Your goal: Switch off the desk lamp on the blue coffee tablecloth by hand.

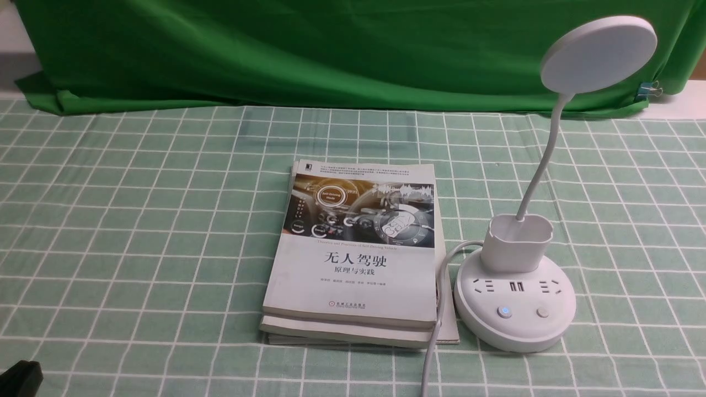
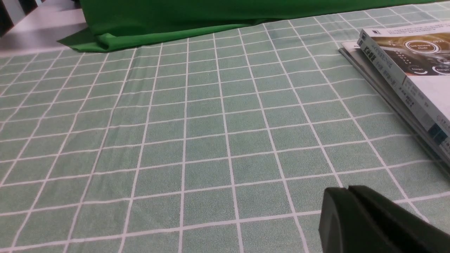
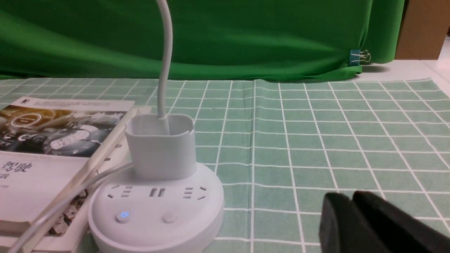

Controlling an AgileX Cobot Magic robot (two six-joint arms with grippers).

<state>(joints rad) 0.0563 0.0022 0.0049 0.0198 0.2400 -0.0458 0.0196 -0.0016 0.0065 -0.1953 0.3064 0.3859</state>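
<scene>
The white desk lamp (image 1: 514, 314) stands on the blue coffee tablecloth (image 1: 138, 220) at the right, its disc head (image 1: 598, 54) raised on a bent neck. On its round base the left button (image 1: 504, 311) glows blue; the right button (image 1: 543, 312) is unlit. In the right wrist view the lamp base (image 3: 156, 207) is close by, and my right gripper (image 3: 351, 195), the hand, hovers low over the cloth beside it, shut and empty, not touching it. My left gripper (image 2: 348, 189) is shut and empty over bare cloth; only a black corner of the left arm (image 1: 19, 377) shows in front.
A stack of books (image 1: 356, 253) lies just left of the lamp base, with the lamp's white cable (image 1: 438, 309) running along its edge toward me. A deep-green draped cloth (image 1: 331, 49) hangs along the back, with a binder clip (image 1: 651, 88) at its right end.
</scene>
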